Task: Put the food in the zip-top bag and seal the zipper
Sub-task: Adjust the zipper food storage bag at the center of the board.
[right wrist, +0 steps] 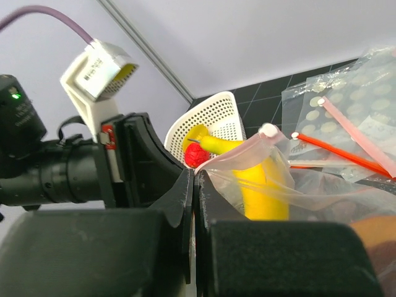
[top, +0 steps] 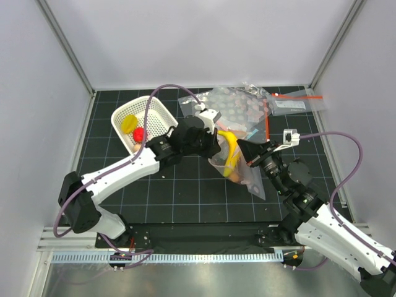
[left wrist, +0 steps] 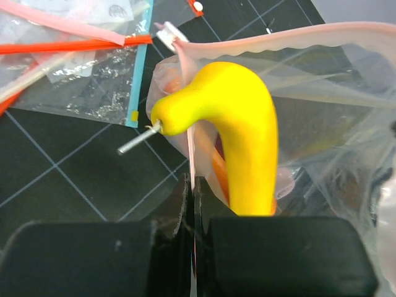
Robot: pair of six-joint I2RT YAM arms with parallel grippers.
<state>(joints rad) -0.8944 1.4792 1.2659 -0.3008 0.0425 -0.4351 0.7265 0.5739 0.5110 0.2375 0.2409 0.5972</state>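
Observation:
The clear zip-top bag [top: 242, 174] is held up at mid-table, its pink zipper strip [left wrist: 278, 38] open. My left gripper [top: 211, 146] is shut on the bag's mouth edge [left wrist: 193, 183]. My right gripper [top: 247, 152] is shut on the opposite edge [right wrist: 195, 179]. A yellow banana [top: 230, 152] stands in the bag and sticks out of the mouth; it also shows in the left wrist view [left wrist: 244, 142] and the right wrist view [right wrist: 263, 189]. An orange hot dog [left wrist: 219, 176] lies in the bag beside it. A yellow round piece [top: 129, 122] and a red berry [top: 138, 133] lie in the white basket [top: 156, 106].
A pile of other clear bags [top: 244, 105] lies behind the held bag, and one with a red strip [top: 298, 102] lies at the back right. The basket [right wrist: 216, 114] stands just left of the left gripper. Enclosure walls ring the black mat.

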